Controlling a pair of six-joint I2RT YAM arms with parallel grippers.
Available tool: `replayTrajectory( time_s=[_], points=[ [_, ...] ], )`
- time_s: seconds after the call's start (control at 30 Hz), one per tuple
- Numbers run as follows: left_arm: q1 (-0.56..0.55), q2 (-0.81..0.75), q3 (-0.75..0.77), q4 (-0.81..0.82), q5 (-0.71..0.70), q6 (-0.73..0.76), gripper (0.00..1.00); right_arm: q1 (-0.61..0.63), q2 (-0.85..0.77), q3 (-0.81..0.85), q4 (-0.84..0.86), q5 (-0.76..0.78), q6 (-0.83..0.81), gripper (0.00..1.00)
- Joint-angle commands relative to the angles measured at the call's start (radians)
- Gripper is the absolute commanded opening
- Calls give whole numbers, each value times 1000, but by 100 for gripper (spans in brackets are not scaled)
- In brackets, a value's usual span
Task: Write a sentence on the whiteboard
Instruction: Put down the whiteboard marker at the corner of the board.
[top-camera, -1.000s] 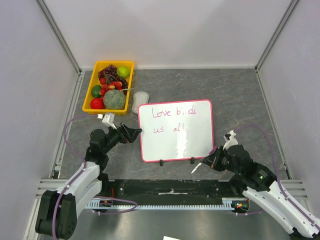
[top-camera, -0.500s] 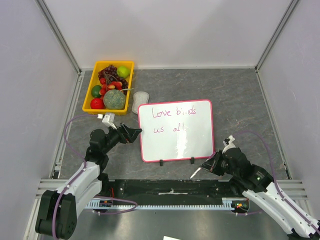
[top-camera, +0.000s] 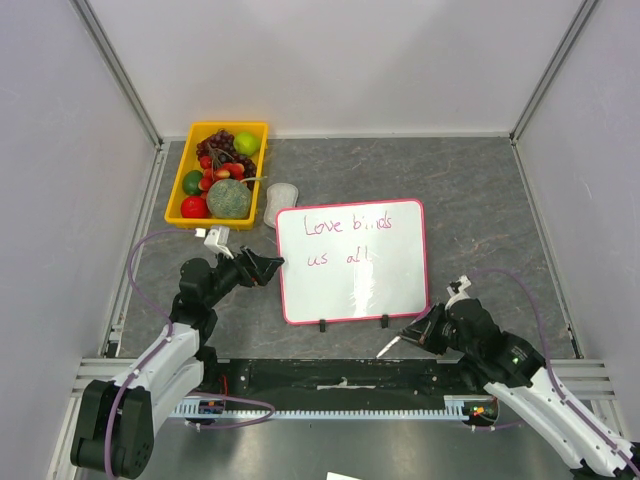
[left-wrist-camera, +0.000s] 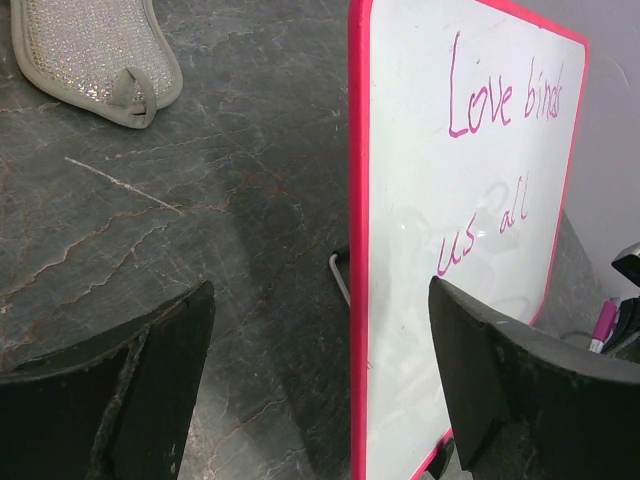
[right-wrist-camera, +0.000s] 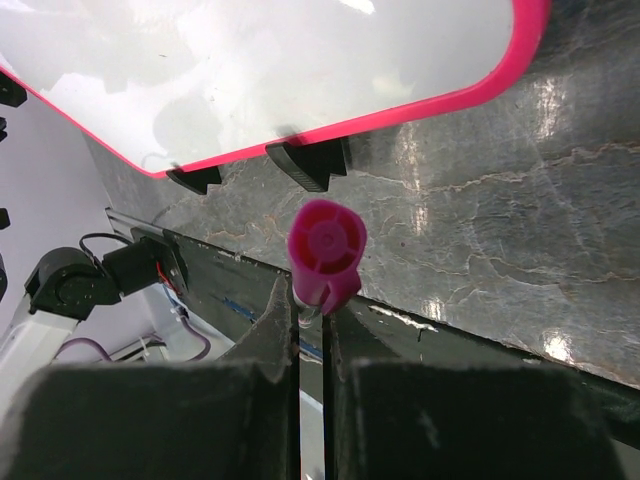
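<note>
Holds the left end effector (top-camera: 268, 266) spread wide, with nothing in it. Faces the whiteboard (top-camera: 352, 262) straight ahead of those fingers (left-wrist-camera: 150, 385), with its pink-framed left edge in line with the gap between them and just beside the tips. Cannot tell whether either finger touches the frame.

Shows the board propped up on the dark tabletop (top-camera: 480, 200), with the sentence (top-camera: 345, 240) across its far half in thin pink script: "Love binds" above, "us all" below.

Pinches a pink marker (right-wrist-camera: 325, 248) in the right end effector (right-wrist-camera: 308, 300), both fingers closed tight on the barrel and the round pink end standing up past the tips. Points its white end leftward and toward the table's near edge, apart from the board, near the two black feet (right-wrist-camera: 310, 160) and the rounded near-right corner.

Beyond the left end effector, a grey pad (top-camera: 280, 203) on the tabletop by the board's far-left corner. Farther still, a yellow tray (top-camera: 230, 125) heaped with fruit (top-camera: 225, 175).
</note>
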Motion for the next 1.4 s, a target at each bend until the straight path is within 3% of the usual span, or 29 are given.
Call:
replayTrajectory(
  time_s=[0.0, 0.23, 0.47, 0.63, 0.73, 0.87, 1.23, 1.37],
  points=[
    [0, 3, -4, 26, 1, 46, 92, -2, -20, -18, 3, -13, 58, 3],
    [0, 3, -4, 27, 1, 46, 92, -2, -43, -43, -1, -12, 99, 5],
    [-1, 5, -4, 26, 1, 46, 92, -2, -53, -57, 1, 1, 122, 15],
    [0, 11, -1, 29, 4, 46, 92, 0, -63, -50, -1, 22, 120, 30],
    [0, 11, -3, 30, 4, 45, 92, 0, -66, -40, 1, 37, 122, 47],
    [-1, 11, -3, 30, 4, 45, 92, 0, -65, -29, -2, 56, 120, 62],
    [-1, 11, -4, 30, 4, 46, 92, 0, -56, -9, 3, 80, 102, 80],
    [0, 11, -4, 30, 8, 45, 92, 0, -53, 45, 24, 122, 39, 94]
  ],
)
